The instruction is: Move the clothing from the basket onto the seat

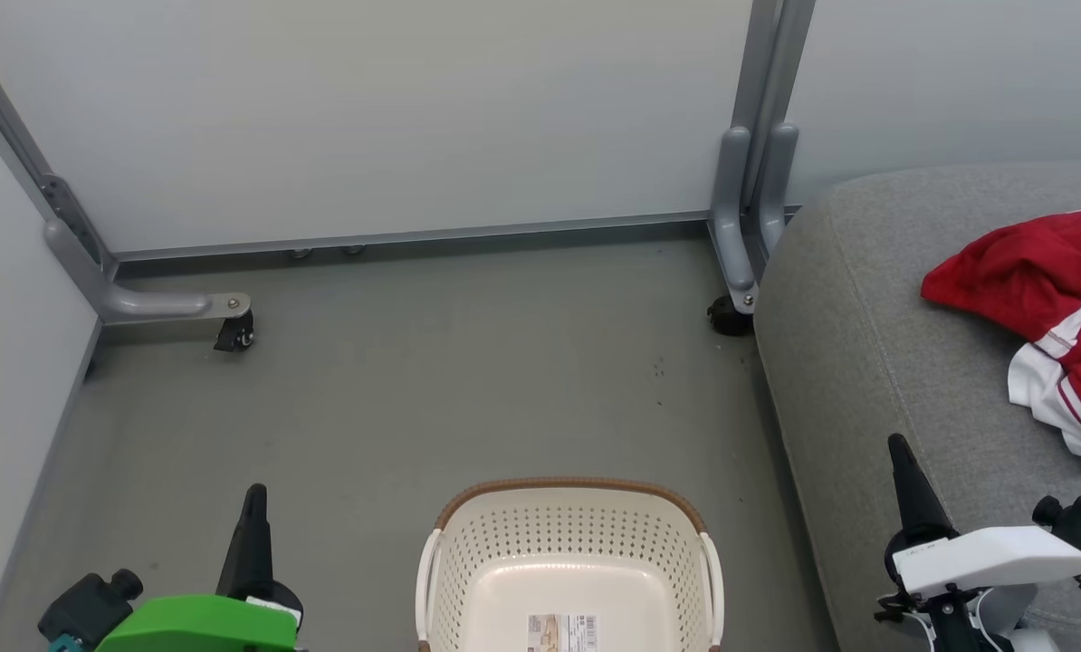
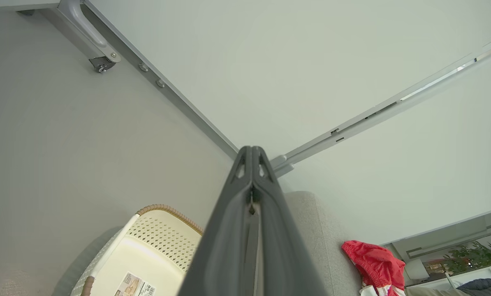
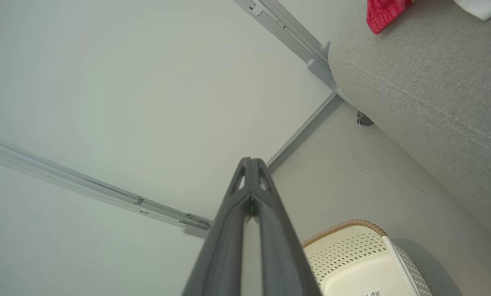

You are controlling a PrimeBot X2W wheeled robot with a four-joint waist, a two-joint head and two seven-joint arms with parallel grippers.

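Observation:
The cream perforated basket (image 1: 569, 561) with a brown rim stands on the floor at the bottom centre, holding nothing but its label (image 1: 562, 632). The red clothing (image 1: 1047, 308) with white panels lies bunched on the grey seat (image 1: 866, 362) at the right. My left gripper (image 1: 255, 507) is at the lower left beside the basket, its fingers pressed together and holding nothing. My right gripper (image 1: 903, 462) is at the lower right over the seat's front part, also shut and holding nothing. Both wrist views show the basket (image 2: 147, 255) (image 3: 352, 259), the seat (image 2: 323, 246) (image 3: 434, 94) and a bit of the clothing (image 2: 375, 263) (image 3: 383, 14).
Pale partition panels (image 1: 396, 118) stand behind, carried on grey metal feet with castors (image 1: 233, 330) (image 1: 729, 315). Grey floor (image 1: 432, 389) stretches between the basket and the panels. A wall panel (image 1: 6, 362) closes in the left side.

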